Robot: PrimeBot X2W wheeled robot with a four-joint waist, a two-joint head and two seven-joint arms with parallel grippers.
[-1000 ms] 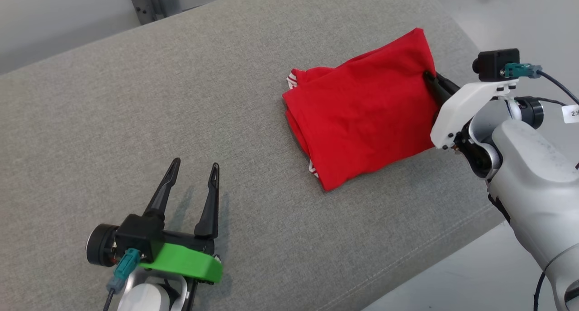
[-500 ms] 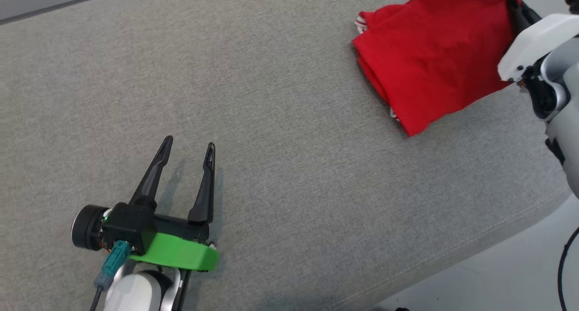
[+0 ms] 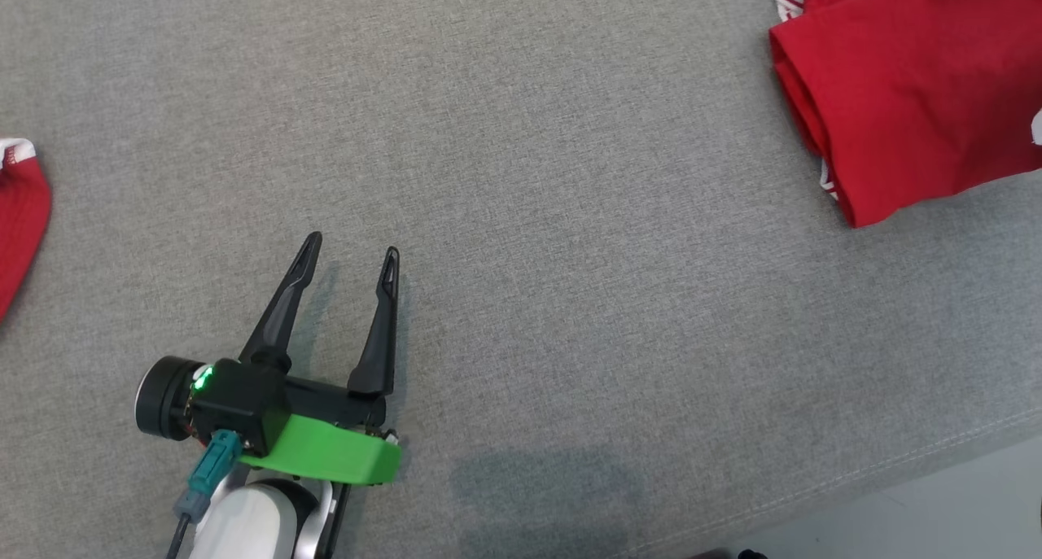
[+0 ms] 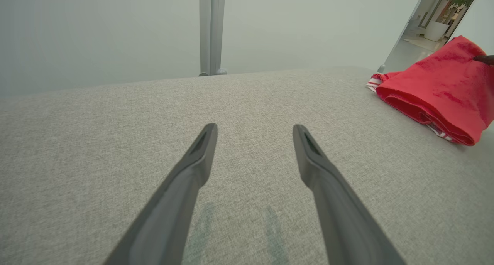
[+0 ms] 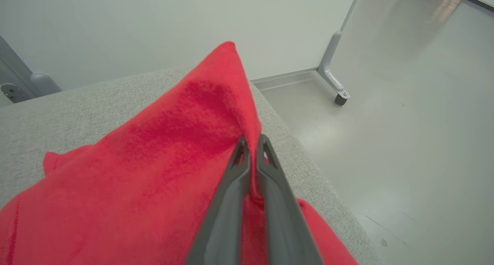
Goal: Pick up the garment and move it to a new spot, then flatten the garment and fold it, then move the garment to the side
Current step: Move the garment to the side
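The garment (image 3: pixel 912 95) is a folded red cloth with white-striped trim, lying at the far right of the grey upholstered surface (image 3: pixel 570 217). In the right wrist view my right gripper (image 5: pixel 252 139) is shut on a raised edge of the garment (image 5: pixel 154 161), with red fabric pinched between the fingertips. My left gripper (image 3: pixel 352 245) is low over bare surface at the lower left, open and empty, well apart from the garment. The left wrist view has the open left gripper (image 4: pixel 254 128) and the garment (image 4: pixel 436 91) off to the right.
Another red cloth with white trim (image 3: pixel 20 217) lies at the left edge of the head view. The surface's front edge (image 3: pixel 895 469) runs along the lower right, with floor beyond. A metal post (image 4: pixel 210 29) stands behind, and a frame leg (image 5: pixel 335 80) is on the floor.
The head camera has swung left, so the garment now sits at the picture's top right and the right arm has left it. The left gripper stays open but has moved sideways.
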